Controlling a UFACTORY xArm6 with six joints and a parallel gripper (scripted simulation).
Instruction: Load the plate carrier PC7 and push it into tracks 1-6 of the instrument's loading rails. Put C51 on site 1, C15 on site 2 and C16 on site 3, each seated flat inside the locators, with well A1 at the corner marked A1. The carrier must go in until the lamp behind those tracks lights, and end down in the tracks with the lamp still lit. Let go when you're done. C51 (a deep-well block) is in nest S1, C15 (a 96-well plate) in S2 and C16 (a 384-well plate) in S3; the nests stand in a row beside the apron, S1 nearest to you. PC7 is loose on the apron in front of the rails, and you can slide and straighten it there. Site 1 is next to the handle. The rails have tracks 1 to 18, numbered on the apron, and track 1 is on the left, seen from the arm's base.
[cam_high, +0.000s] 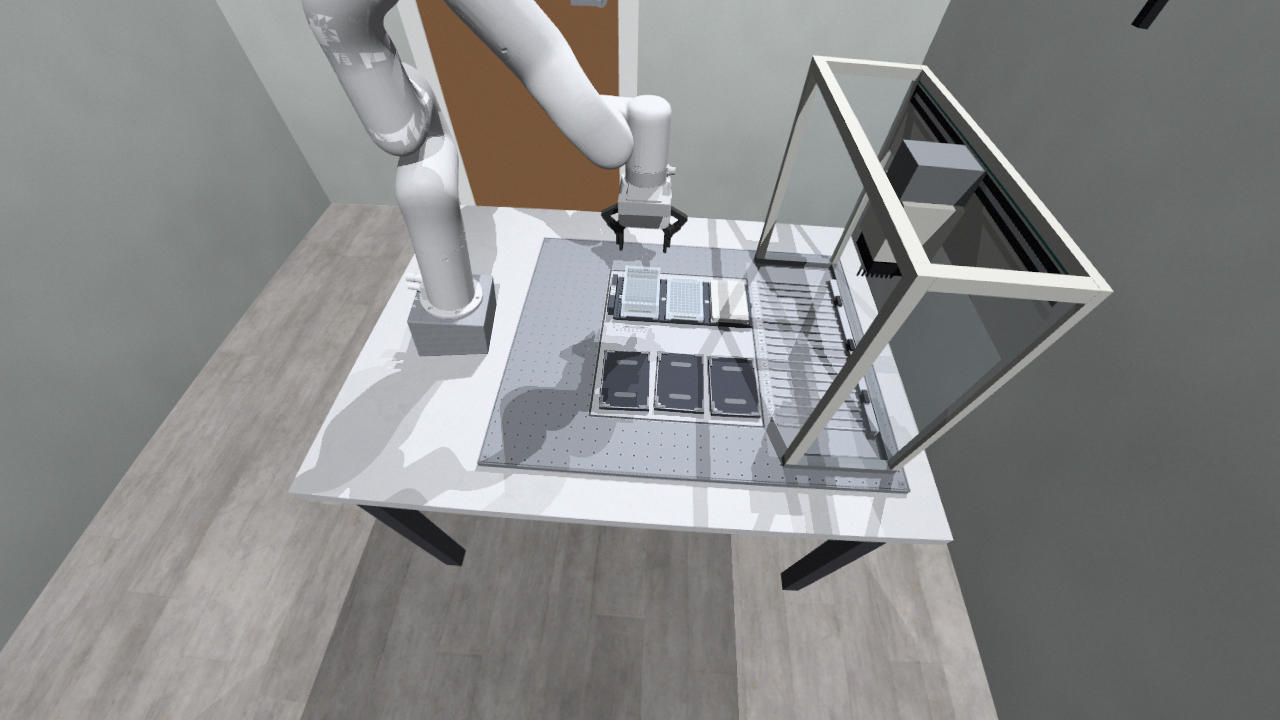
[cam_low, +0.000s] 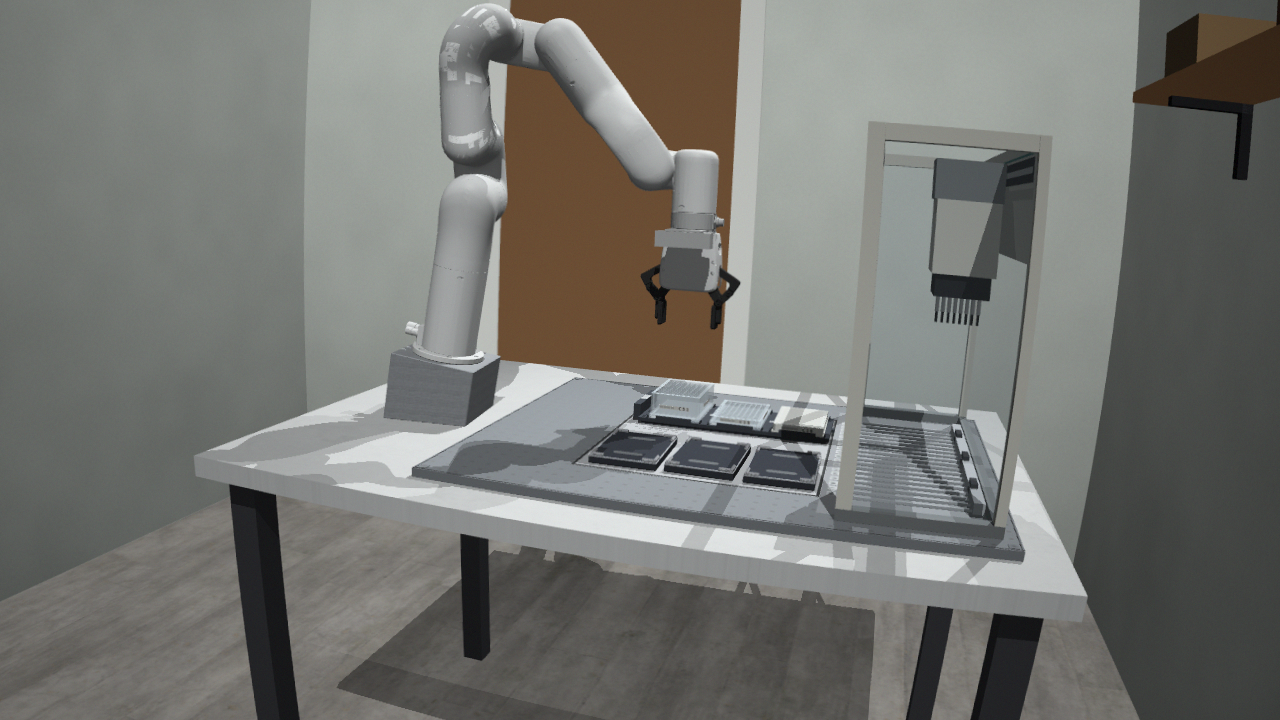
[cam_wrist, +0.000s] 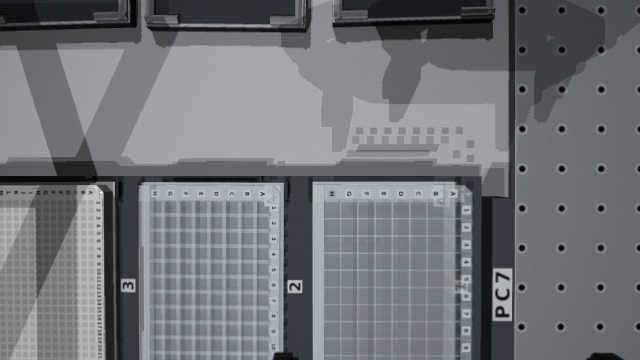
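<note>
The dark carrier PC7 (cam_high: 680, 300) lies on the apron in front of the rails (cam_high: 805, 354), its label in the wrist view (cam_wrist: 502, 294). It carries three plates, all looking flat. The deep-well block C51 (cam_high: 640, 293) (cam_wrist: 390, 275) sits next to the handle, the 96-well plate C15 (cam_high: 684, 300) (cam_wrist: 212, 275) in the middle, and the cream 384-well plate C16 (cam_high: 730, 301) (cam_wrist: 50, 275) nearest the rails. My gripper (cam_high: 644, 237) (cam_low: 687, 313) is open and empty. It hangs well above the carrier's handle end.
Three dark nests (cam_high: 624, 379) (cam_high: 679, 382) (cam_high: 733, 386) stand empty in a row beside the carrier. The instrument's tall frame (cam_high: 930, 259) stands over the rails, with a pipetting head (cam_low: 962, 232) inside. A perforated grey baseplate (cam_wrist: 580, 200) surrounds the apron.
</note>
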